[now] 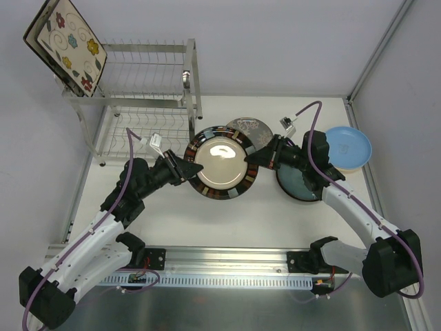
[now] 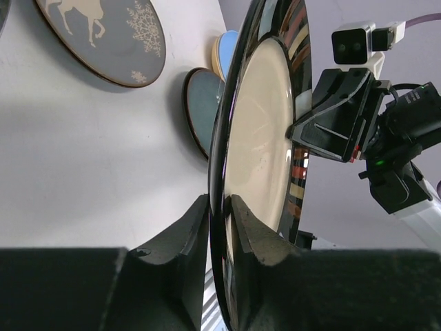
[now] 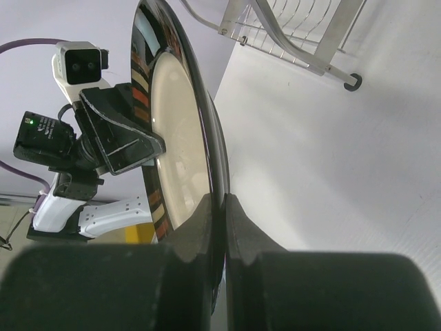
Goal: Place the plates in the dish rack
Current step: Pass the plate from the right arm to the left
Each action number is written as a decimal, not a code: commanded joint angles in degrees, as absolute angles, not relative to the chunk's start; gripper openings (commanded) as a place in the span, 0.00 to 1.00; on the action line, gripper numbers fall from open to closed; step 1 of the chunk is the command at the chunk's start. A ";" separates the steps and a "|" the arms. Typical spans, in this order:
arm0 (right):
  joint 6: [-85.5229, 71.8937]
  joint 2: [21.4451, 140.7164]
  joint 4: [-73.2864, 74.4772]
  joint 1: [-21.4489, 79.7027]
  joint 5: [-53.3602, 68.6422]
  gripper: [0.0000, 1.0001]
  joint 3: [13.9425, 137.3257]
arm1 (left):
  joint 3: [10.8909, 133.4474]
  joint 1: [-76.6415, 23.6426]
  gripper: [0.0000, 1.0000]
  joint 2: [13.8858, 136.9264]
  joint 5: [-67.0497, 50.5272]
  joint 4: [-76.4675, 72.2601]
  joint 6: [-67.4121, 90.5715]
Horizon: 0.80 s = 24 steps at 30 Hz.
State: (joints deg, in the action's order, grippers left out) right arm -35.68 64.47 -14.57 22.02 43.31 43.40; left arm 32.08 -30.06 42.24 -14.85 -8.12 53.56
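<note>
A round dark-rimmed cream plate (image 1: 220, 164) is held over the table's middle by both grippers. My left gripper (image 1: 187, 167) is shut on its left rim; the rim shows between the fingers in the left wrist view (image 2: 220, 207). My right gripper (image 1: 253, 157) is shut on its right rim, also seen in the right wrist view (image 3: 220, 203). The silver dish rack (image 1: 148, 96) stands at the back left and shows in the right wrist view (image 3: 296, 27). A square floral plate (image 1: 65, 45) leans in its upper tier.
A grey round plate with a deer pattern (image 1: 249, 129) lies behind the held plate. A dark teal plate (image 1: 300, 181) lies under the right arm. A light blue plate (image 1: 348, 145) lies at the right, near the wall.
</note>
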 commanded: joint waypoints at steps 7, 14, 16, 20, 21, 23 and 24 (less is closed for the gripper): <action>-30.07 61.88 -13.29 22.85 43.51 0.22 47.90 | 32.43 -30.76 0.00 40.08 -15.03 -11.34 50.11; -21.72 59.42 -0.28 22.76 40.08 0.65 49.39 | 33.75 -30.85 0.00 39.11 -15.91 -11.25 46.32; -19.96 58.71 3.41 22.85 37.72 0.76 49.66 | 34.80 -30.85 0.00 39.20 -16.43 -11.08 44.74; -13.55 56.43 13.24 22.85 32.88 0.93 51.50 | 36.73 -30.85 0.00 39.46 -17.66 -10.46 41.40; -12.40 55.38 15.01 22.76 30.61 0.99 51.85 | 37.17 -30.76 0.00 39.55 -17.67 -10.20 40.27; -9.77 53.89 20.29 22.68 28.22 1.00 53.60 | 38.58 -30.85 0.00 39.55 -18.01 -10.02 38.33; -9.06 53.27 21.96 22.59 25.78 1.00 54.05 | 39.89 -30.85 0.00 39.55 -18.02 -9.85 37.62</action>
